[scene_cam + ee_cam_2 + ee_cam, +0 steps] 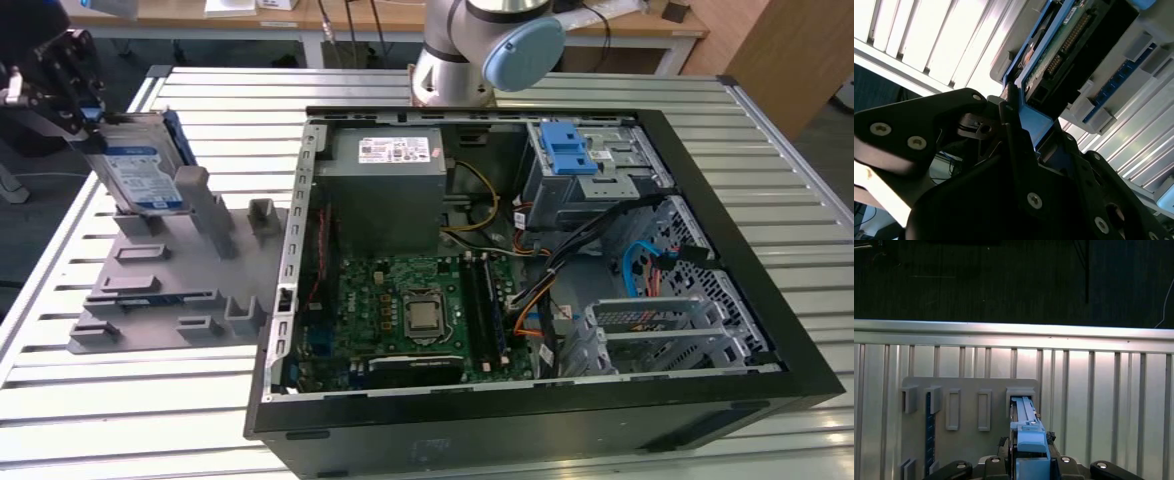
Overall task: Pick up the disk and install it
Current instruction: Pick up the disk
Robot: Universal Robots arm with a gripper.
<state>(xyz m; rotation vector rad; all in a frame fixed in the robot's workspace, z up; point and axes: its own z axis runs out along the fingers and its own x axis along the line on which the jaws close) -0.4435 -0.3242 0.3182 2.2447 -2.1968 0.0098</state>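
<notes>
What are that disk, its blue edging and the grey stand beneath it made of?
The disk looks like bare silver metal with a paper-like blue-and-white label. Its blue frame seems moulded plastic: matte, evenly coloured. The grey stand looks like matte plastic too, possibly printed; hard to be sure.

disk (140,172) | silver, blue-and-white label, blue frame | upright on edge, slightly tilted | exterior view's left
</notes>
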